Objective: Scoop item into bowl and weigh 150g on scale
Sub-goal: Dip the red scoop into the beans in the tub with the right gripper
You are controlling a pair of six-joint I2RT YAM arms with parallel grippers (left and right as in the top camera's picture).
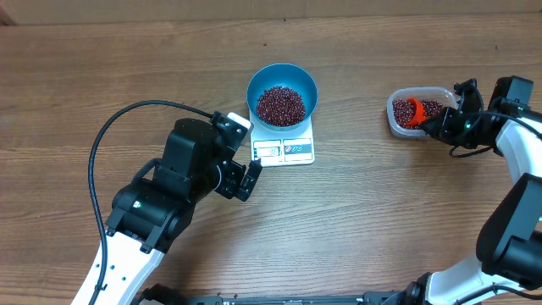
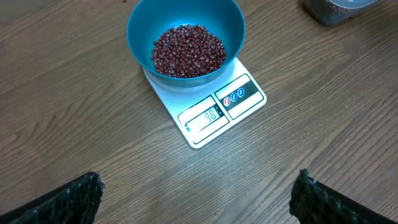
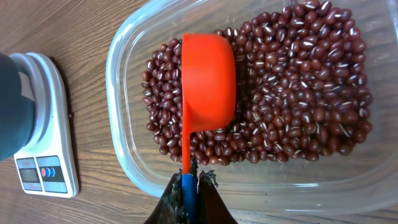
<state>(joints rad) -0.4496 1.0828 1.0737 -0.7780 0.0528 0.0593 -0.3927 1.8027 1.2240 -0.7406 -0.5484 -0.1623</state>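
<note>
Overhead: left tool point(image 1: 248, 176) released, fingers wide apart, empty. The scale point(image 1: 284, 151) is just ahead of it, the blue bowl point(image 1: 256, 83) sits on the scale, and red beans point(image 1: 280, 105) are heaped inside.
Left wrist: bowl and scale ahead of the tool, apart from its fingers.
Right wrist: right tool point(image 3: 188, 182) clenched on the blue handle of the orange scoop point(image 3: 208, 74). The scoop lies among more beans in the clear tub point(image 3: 121, 93) straight ahead.
</note>
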